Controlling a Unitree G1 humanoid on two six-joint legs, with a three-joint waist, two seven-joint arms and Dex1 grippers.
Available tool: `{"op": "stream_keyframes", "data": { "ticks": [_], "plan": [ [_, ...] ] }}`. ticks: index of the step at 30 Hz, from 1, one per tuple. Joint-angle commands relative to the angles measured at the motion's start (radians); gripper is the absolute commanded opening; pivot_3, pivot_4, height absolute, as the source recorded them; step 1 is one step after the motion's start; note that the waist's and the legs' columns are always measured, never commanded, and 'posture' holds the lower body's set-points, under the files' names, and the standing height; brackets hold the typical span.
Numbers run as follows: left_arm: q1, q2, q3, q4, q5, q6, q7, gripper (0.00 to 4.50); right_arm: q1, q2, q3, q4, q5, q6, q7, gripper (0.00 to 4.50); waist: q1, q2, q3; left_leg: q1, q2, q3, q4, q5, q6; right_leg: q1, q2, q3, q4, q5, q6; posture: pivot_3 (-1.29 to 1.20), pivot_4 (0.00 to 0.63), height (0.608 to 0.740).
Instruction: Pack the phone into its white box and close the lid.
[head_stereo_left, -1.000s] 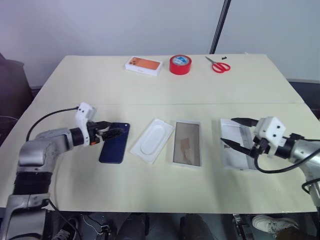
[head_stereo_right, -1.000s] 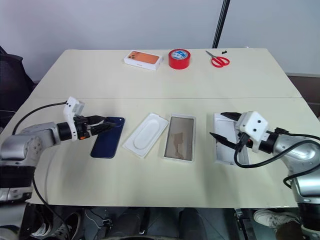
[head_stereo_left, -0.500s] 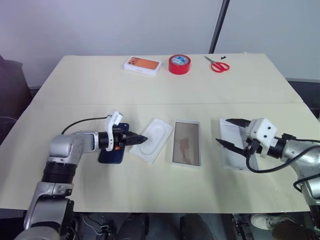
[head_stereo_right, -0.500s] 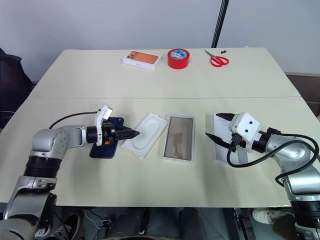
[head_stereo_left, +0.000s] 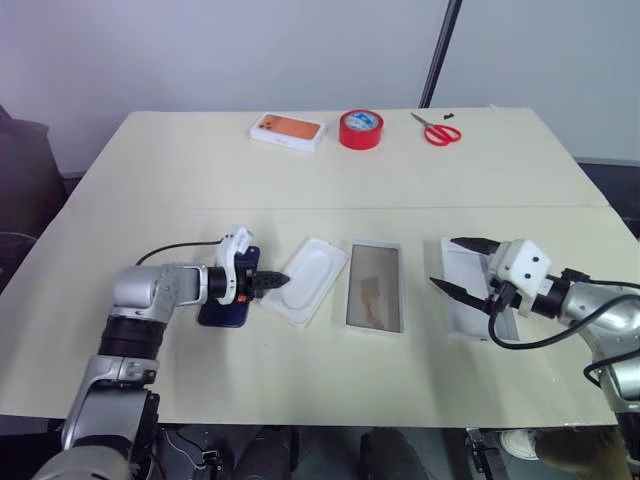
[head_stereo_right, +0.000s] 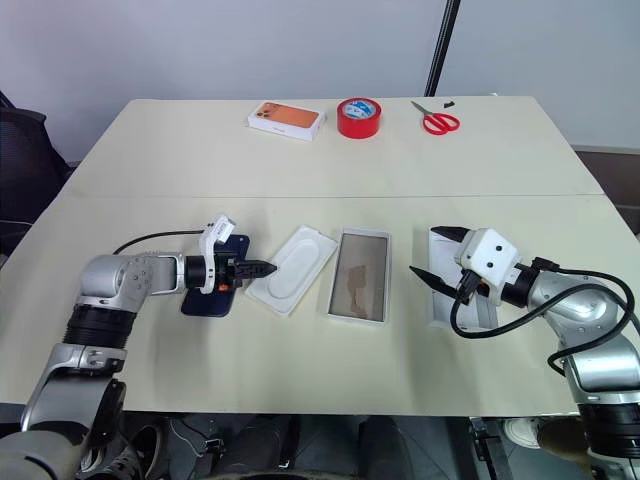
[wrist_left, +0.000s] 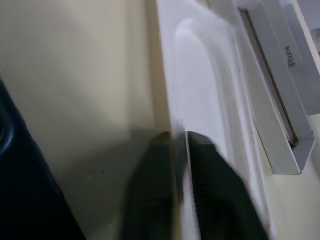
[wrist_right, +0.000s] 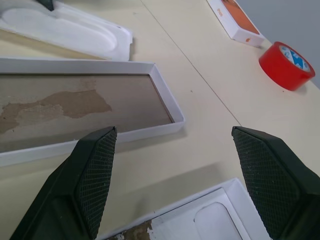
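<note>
While my left claw (head_stereo_right: 262, 267) has its fingers pinched together, they're sitting at the near edge of the insert (head_stereo_right: 291, 268) with that edge between them as far as I can tell. Phone (head_stereo_right: 214, 292) lies flat just behind that claw, partly under the wrist, touching the surface (head_stereo_right: 320, 170). Right claw (head_stereo_right: 433, 254) hangs wide apart over the lid (head_stereo_right: 441, 300), holding nothing.

My guess on handling: phone's glossy and slim, so slippery and hard to get under when it lies flat. I'd take it across the long edges near the middle, or nudge it to get an edge up. It's stiff, but glass, so no dropping.

Box (head_stereo_right: 358, 274) sits between insert and lid, open and empty, barely bigger than the phone, so thin rims leave little slack. Insert crowds the path over; plenty of bare room toward the front edge.
</note>
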Motion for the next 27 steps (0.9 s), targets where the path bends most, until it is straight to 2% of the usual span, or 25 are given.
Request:
{"op": "stream_keyframes", "data": {
  "ticks": [1, 5, 11, 16, 21, 27],
  "plan": [
    [0.002, -0.015, 0.022, 0.01, -0.014, 0.063, 0.034, 0.03, 0.001, 0.001, -0.012, -0.007, -0.001, -0.024, 0.0, 3.87, 0.0, 0.0, 0.0, 0.0, 0.0, 0.0, 0.0, 0.0, 0.0, 0.0, 0.0, 0.0, 0.0, 0.0, 0.0, 0.0, 0.15, 0.74],
    [0.007, -0.024, 0.047, -0.001, -0.034, 0.101, 0.047, 0.03, 0.001, 0.008, -0.002, -0.008, -0.003, -0.03, 0.002, 3.87, -0.002, 0.0, 0.0, 0.0, 0.0, 0.0, 0.0, 0.0, 0.0, 0.0, 0.0, 0.0, 0.0, 0.0, 0.0, 0.0, 0.15, 0.74],
    [-0.001, -0.052, 0.21, -0.034, -0.112, 0.12, 0.09, 0.03, 0.029, 0.056, 0.067, -0.103, 0.042, 0.028, 0.015, 3.87, -0.002, 0.0, 0.0, 0.0, 0.0, 0.0, 0.0, 0.0, 0.0, -0.001, 0.0, 0.0, 0.0, 0.0, 0.0, 0.0, 0.15, 0.74],
    [0.06, -0.122, 0.314, -0.156, -0.157, -0.005, 0.137, 0.03, 0.025, 0.083, 0.192, -0.181, 0.052, 0.091, 0.059, 3.87, -0.001, -0.001, 0.0, 0.0, 0.001, 0.0, 0.0, 0.0, 0.0, -0.001, 0.0, 0.0, 0.0, 0.0, 0.0, 0.0, 0.15, 0.74],
    [0.089, -0.187, 0.349, -0.222, -0.156, -0.083, 0.24, 0.03, -0.022, 0.062, 0.289, -0.156, 0.028, 0.118, 0.141, 3.87, 0.003, -0.001, 0.001, -0.001, 0.001, 0.0, 0.0, 0.0, 0.0, 0.0, 0.0, 0.0, 0.0, 0.0, 0.0, 0.0, 0.15, 0.74],
    [0.089, -0.254, 0.364, -0.256, -0.2, -0.094, 0.306, 0.03, -0.119, 0.08, 0.407, -0.032, -0.089, 0.069, 0.17, 3.87, 0.001, -0.002, 0.001, -0.001, 0.001, 0.0, 0.0, 0.0, 0.0, -0.001, 0.0, 0.0, 0.0, 0.0, 0.0, 0.0, 0.15, 0.74]
  ]
}}
